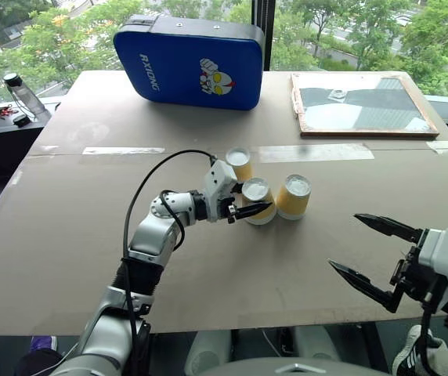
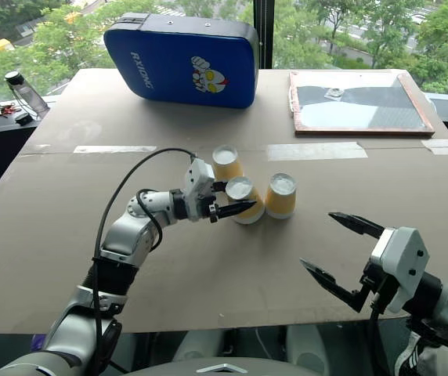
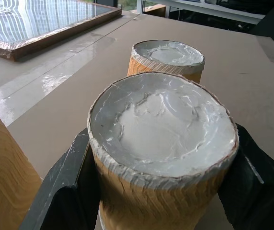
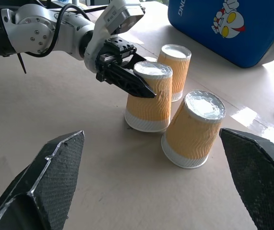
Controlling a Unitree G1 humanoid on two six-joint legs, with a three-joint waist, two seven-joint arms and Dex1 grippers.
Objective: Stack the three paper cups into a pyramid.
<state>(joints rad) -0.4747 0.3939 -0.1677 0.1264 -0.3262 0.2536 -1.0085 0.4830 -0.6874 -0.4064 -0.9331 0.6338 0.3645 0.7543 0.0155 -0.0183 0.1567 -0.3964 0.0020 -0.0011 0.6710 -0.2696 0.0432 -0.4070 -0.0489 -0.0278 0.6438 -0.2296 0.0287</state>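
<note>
Cups stand upside down on the table (image 1: pixel 91 258), white bases up, and my left pincer (image 1: pixel 249 210) is clamped on the middle cup (image 1: pixel 257 201), one black finger on each side of its upper wall. The whole coming move turns on the neighbour: the right-hand cup (image 1: pixel 293 196) stands just past my fingertips, along the line I point, near the held cup but with a narrow gap showing. Both cups have their long axis upright, so I judge the base pair needs only closing up, walls side by side. The far cup (image 1: pixel 239 164) sits just behind my held one, away from my body, and it will be the top piece later. My left arm is plainly the nearer one; my right pincer (image 1: pixel 369 258) hangs wide apart and empty, well short of the cups. My left wrist view shows both fingers (image 3: pixel 65 191) pressed into the ribbed wall, which the head views cannot settle. My right wrist view gives the gap at the tops.
</note>
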